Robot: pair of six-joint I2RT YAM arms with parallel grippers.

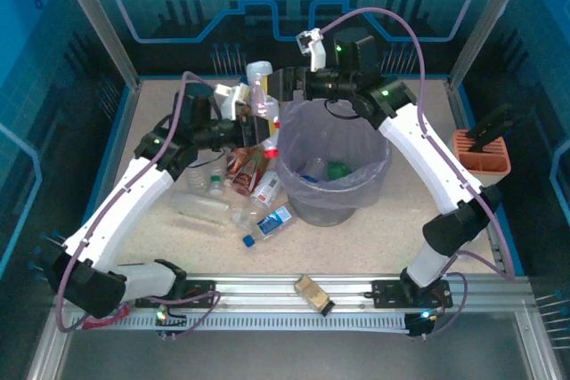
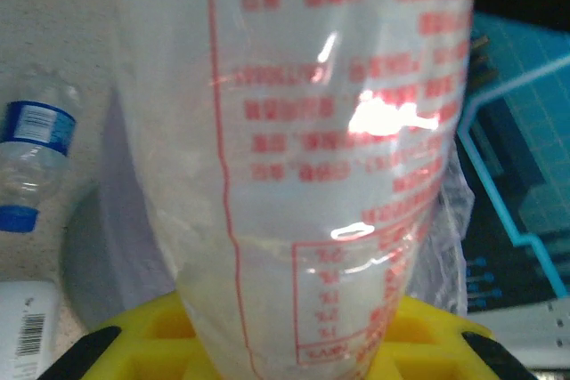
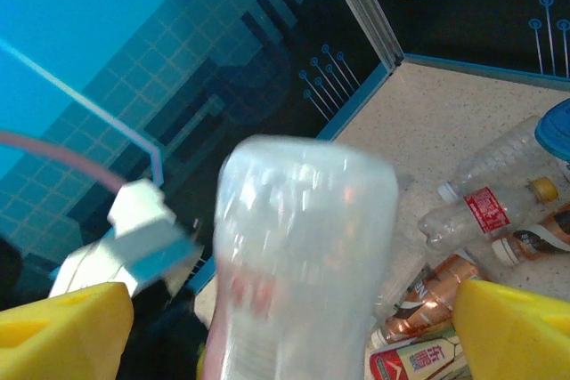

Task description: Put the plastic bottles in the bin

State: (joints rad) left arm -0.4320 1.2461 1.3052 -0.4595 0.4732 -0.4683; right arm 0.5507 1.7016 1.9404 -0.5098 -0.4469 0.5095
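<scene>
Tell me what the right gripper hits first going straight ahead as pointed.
Probably the clear bottle the left gripper holds; it sits between the open fingers of the right gripper, depth unclear.

Honestly nothing here reads cleanly. The close-up bottle is covered in red print, with a boxed table low down that seems to show percent signs, all blurred. Left of it there's a barcode and a blue label, both too tiny to read. Another bottle's red label is just white smudges.
</scene>
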